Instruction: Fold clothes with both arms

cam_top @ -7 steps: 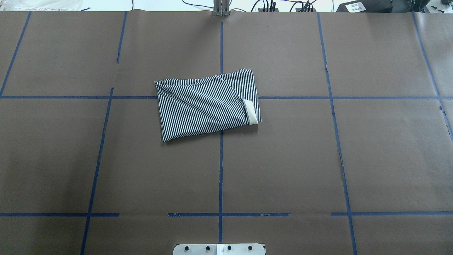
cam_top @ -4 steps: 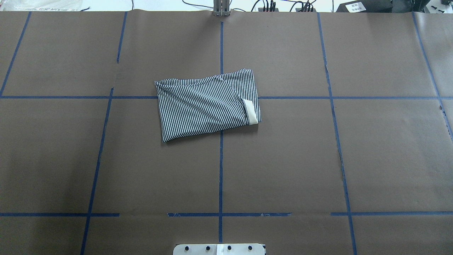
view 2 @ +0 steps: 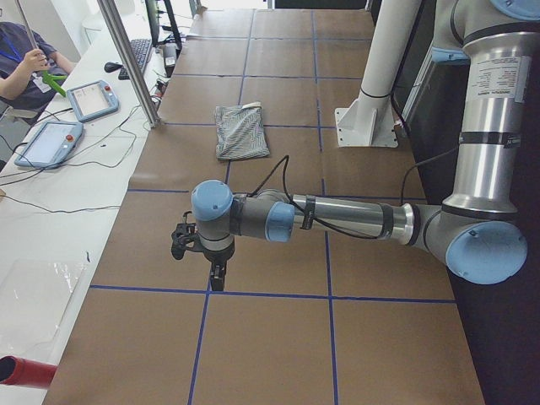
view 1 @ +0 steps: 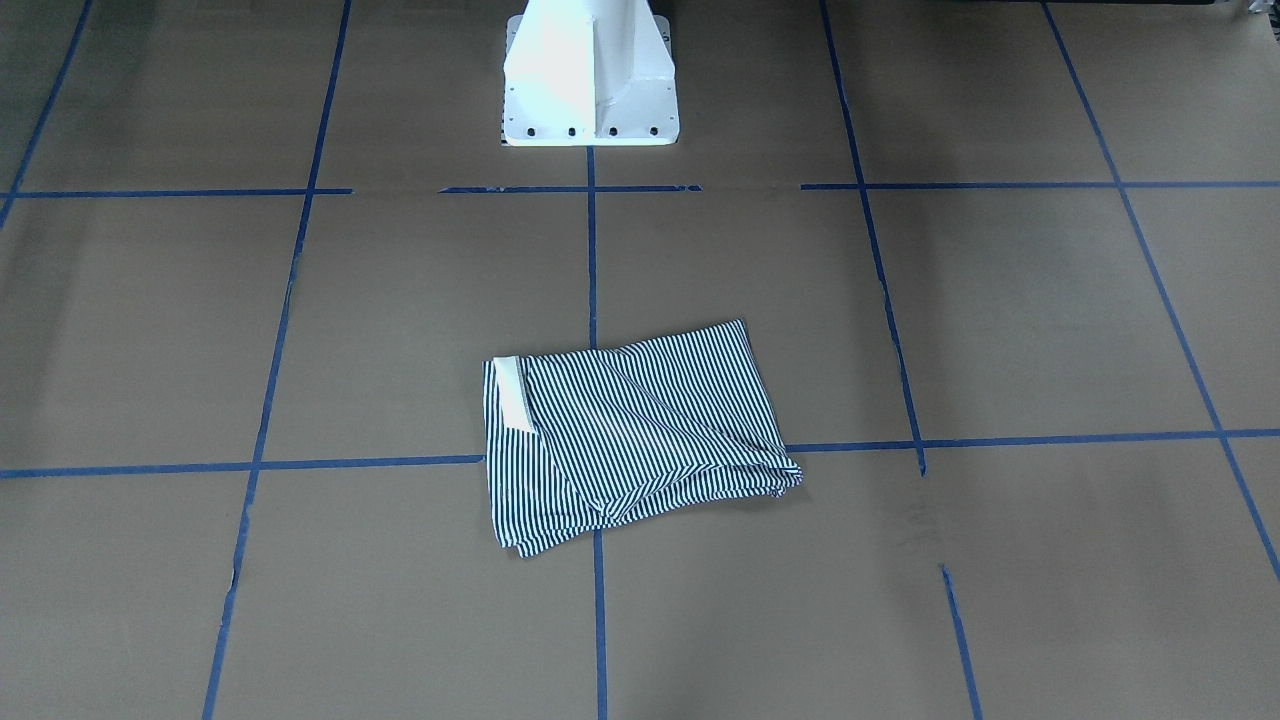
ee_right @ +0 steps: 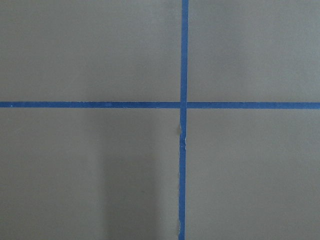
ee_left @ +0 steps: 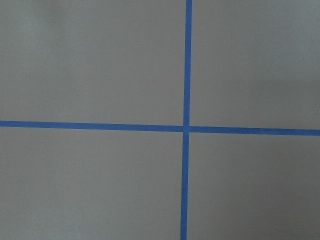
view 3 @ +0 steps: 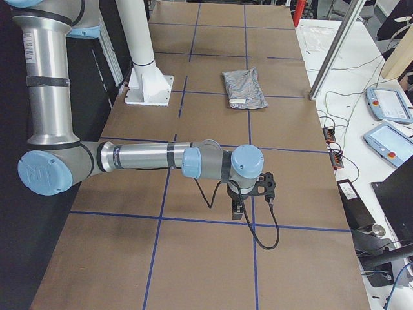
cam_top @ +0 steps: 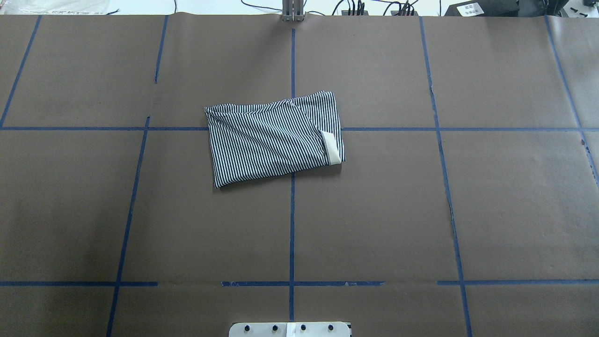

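The striped navy-and-white polo shirt (cam_top: 273, 140) lies folded into a compact rectangle near the table's middle, with a strip of cream collar (cam_top: 331, 147) showing at its right end. It also shows in the front view (view 1: 640, 440) and both side views (view 2: 241, 131) (view 3: 244, 87). The left gripper (view 2: 218, 274) hangs over bare table far from the shirt, toward the table's left end. The right gripper (view 3: 237, 210) hangs likewise toward the right end. Whether either is open or shut I cannot tell. Both wrist views show only brown paper and blue tape.
The white pedestal base (view 1: 590, 80) stands at the robot's side of the table. Blue tape lines (cam_top: 292, 224) grid the brown paper. Teach pendants (view 2: 91, 99) (view 3: 387, 103), cables and a metal post (view 2: 126, 59) sit along the far edge. An operator (view 2: 21, 59) sits there.
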